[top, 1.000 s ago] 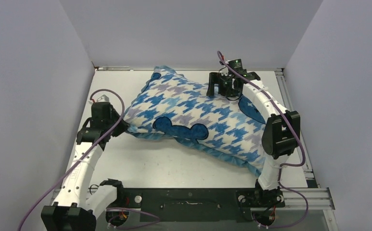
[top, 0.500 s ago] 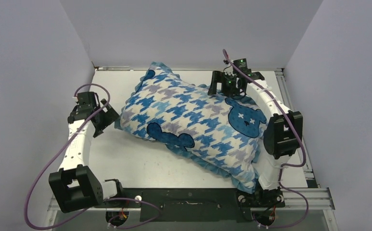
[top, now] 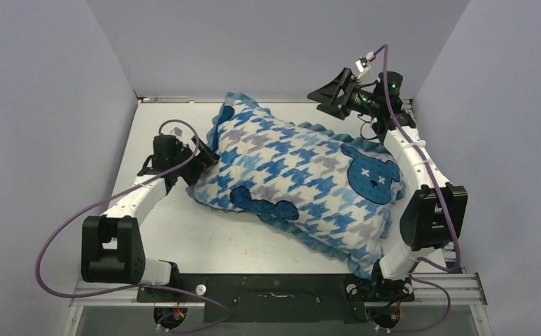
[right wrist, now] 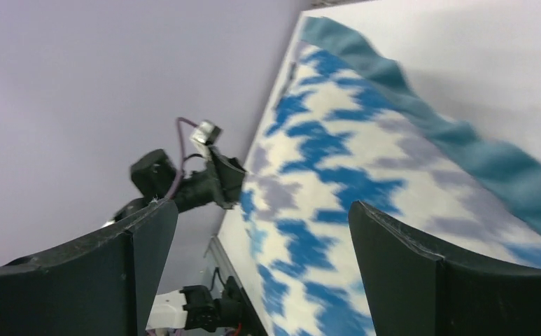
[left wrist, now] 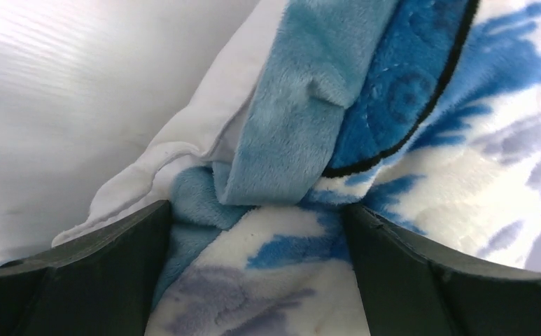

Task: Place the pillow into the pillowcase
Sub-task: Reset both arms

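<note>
Both the left gripper (left wrist: 257, 206) and right gripper (right wrist: 259, 210) gape, released; the pillowcase (top: 302, 175) lies long axis far-left to near-right.

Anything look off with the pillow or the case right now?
Yes: a white corner of the pillow sticks out of the pillowcase opening, just ahead of the open left hand, so the pillow is not fully inside.
</note>
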`<action>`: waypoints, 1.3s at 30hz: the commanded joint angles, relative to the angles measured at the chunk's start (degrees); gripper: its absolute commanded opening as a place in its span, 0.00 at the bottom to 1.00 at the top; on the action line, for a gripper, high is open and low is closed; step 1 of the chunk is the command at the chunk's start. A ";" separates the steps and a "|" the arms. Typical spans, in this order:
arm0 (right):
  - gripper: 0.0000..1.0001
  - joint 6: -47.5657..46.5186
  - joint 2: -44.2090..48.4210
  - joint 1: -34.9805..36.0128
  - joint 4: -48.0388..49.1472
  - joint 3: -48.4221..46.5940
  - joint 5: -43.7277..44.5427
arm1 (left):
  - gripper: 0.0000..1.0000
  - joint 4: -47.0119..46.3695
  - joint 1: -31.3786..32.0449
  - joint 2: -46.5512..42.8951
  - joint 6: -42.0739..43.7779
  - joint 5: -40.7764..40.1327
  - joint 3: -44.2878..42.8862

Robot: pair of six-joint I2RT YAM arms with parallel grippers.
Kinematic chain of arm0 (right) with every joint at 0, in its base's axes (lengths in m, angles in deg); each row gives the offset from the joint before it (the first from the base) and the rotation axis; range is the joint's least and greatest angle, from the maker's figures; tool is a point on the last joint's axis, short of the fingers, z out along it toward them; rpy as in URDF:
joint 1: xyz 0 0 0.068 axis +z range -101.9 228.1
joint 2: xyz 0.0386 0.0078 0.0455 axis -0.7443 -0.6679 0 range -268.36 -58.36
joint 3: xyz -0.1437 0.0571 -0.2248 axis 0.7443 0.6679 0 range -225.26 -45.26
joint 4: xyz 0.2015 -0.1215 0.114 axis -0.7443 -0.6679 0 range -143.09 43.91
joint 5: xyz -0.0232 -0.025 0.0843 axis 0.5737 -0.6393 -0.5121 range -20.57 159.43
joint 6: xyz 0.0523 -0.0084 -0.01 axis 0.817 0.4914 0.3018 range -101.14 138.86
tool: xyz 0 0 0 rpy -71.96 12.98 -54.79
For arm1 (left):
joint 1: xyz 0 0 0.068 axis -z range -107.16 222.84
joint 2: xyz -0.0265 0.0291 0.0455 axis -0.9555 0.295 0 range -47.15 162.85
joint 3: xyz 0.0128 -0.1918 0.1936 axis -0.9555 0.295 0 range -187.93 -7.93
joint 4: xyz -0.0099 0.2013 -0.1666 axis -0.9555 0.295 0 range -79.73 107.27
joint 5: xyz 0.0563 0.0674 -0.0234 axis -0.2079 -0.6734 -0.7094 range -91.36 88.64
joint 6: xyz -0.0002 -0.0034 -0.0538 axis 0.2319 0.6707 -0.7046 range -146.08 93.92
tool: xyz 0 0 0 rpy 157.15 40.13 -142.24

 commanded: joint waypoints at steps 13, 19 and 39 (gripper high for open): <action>0.90 -5.15 6.55 3.28 8.35 4.04 -3.56 | 0.96 -7.73 -9.51 -23.45 9.27 -10.19 3.42; 0.90 -22.94 13.08 3.61 -13.37 3.60 28.01 | 0.96 -7.45 -9.35 -23.70 17.95 -12.14 2.87; 0.90 -33.00 33.33 2.62 37.61 70.38 86.82 | 0.96 -55.84 -7.06 -11.16 36.77 -16.54 32.60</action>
